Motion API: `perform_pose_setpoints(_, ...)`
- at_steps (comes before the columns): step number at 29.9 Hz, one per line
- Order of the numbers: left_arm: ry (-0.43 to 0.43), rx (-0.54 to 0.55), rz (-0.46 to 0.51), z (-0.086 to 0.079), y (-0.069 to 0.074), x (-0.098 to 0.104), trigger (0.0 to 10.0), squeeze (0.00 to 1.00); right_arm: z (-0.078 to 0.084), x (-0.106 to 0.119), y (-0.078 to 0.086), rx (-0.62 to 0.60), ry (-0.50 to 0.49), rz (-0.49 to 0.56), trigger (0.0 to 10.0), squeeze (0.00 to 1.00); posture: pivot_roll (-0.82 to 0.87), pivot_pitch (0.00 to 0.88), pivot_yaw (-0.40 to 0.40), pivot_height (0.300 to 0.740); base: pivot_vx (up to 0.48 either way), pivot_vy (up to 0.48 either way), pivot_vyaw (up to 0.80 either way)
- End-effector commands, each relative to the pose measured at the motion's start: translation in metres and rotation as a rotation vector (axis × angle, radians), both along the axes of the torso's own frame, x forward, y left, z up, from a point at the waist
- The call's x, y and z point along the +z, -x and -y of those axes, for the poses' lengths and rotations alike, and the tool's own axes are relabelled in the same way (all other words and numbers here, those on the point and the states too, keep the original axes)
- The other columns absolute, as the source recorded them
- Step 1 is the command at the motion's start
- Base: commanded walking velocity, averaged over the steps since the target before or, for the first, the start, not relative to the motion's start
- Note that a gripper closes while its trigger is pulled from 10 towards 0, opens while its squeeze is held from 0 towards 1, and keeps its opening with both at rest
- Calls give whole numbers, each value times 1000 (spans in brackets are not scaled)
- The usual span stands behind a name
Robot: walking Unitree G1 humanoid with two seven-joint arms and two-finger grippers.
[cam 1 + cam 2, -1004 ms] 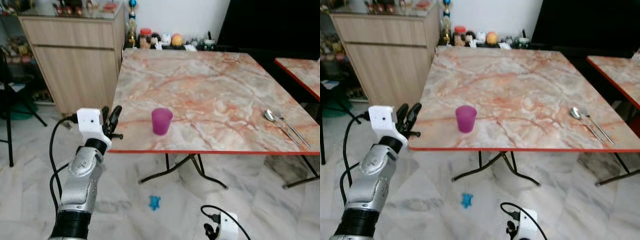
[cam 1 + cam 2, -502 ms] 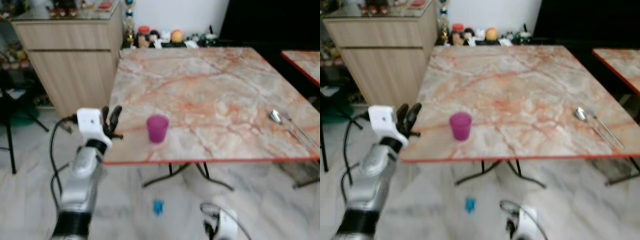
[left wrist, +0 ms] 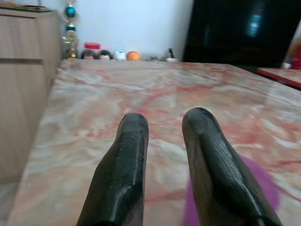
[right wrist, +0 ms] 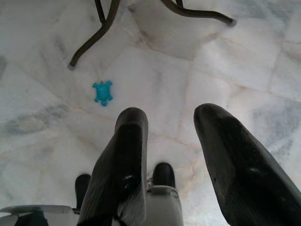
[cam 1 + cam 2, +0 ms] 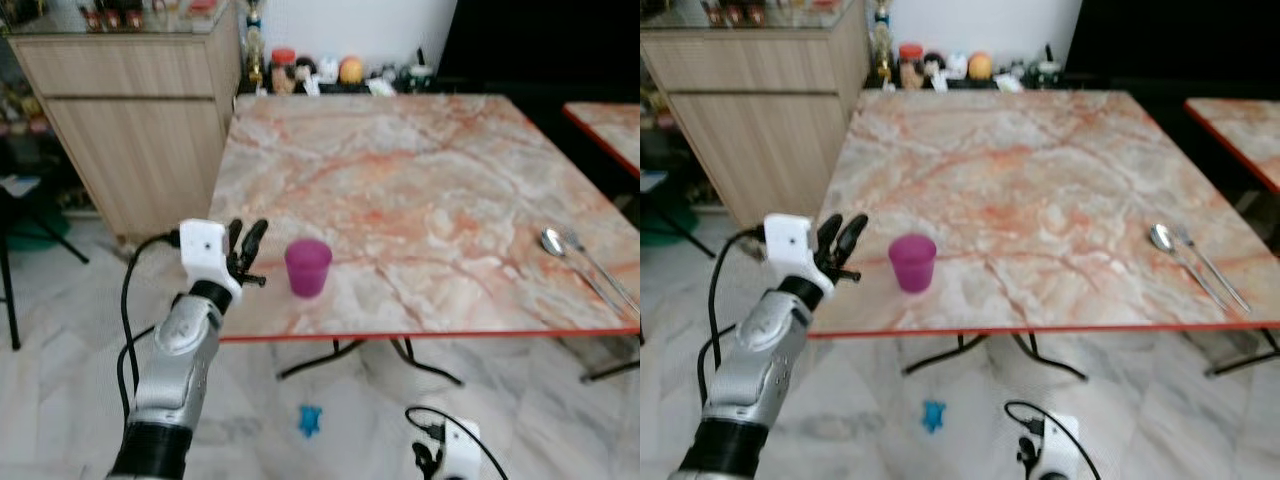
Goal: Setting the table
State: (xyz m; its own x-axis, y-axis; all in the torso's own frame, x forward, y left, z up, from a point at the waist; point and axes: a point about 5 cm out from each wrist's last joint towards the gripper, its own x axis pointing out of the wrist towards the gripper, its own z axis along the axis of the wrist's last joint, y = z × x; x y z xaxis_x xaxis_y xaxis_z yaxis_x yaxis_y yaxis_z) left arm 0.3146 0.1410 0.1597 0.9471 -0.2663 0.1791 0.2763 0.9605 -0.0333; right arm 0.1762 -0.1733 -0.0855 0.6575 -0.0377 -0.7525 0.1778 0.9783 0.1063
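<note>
The purple cup (image 5: 307, 267) stands near the table's (image 5: 420, 190) front edge. The left end effector (image 5: 247, 252) hovers just beside it, fingers apart, seemingly not touching. The right end effector (image 4: 164, 155) hangs open.

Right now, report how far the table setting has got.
Done: a spoon and a second utensil beside it lie near the marble table's right edge, and a purple cup stands near the front edge. In hand: nothing; the left gripper hovers open just left of the cup. The right gripper hangs open over the floor. Left: no plate is out.
</note>
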Motion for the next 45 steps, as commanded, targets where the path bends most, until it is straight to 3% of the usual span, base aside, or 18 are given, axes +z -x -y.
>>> perform_pose_setpoints(1,-25,-14,16,1,2,4,10000,0,0,-1,2,-2,3,-7,10000,0,191,0,-50,740,0,0,0)
perform_pose_setpoints(13,-34,35,5,-6,0,2,10000,0,0,-1,2,4,5,-11,10000,0,190,0,-50,740,0,-436,0)
perform_pose_setpoints(18,-34,37,3,-7,0,2,10000,0,0,-1,2,3,6,-12,10000,0,190,0,-51,740,0,-55,0)
perform_pose_setpoints(27,-4,102,-74,-14,-8,0,10000,0,1,-1,2,10,12,-16,10000,0,190,0,-52,740,0,0,0)
perform_pose_setpoints(30,64,110,-95,-15,-12,5,10000,59,1,-1,2,10,12,-14,10000,0,185,0,-51,740,0,0,0)
perform_pose_setpoints(31,71,127,-122,-17,-15,7,10000,1000,1,-1,2,9,12,-13,10000,0,185,0,-51,740,0,0,0)
perform_pose_setpoints(33,19,168,-177,-20,-18,5,10000,1000,1,-1,1,10,12,-14,10000,0,188,0,-52,740,0,0,0)
perform_pose_setpoints(37,102,203,-260,-25,-22,4,10000,1000,1,-1,1,22,22,-16,10000,0,187,0,-50,740,0,0,0)
perform_pose_setpoints(38,120,195,-267,-25,-22,5,10000,145,1,-1,2,20,21,-16,10000,0,187,0,-50,740,0,0,0)
perform_pose_setpoints(39,131,189,-270,-25,-23,6,10000,145,1,-1,2,19,20,-16,10000,0,187,0,-50,740,0,0,0)
perform_pose_setpoints(40,147,178,-275,-23,-23,8,10000,0,1,-1,2,19,20,-17,10000,0,187,0,-50,740,0,0,0)
perform_pose_setpoints(45,142,181,-317,-21,-26,6,10000,0,0,-1,1,40,31,-19,10000,0,186,0,-50,740,0,0,0)
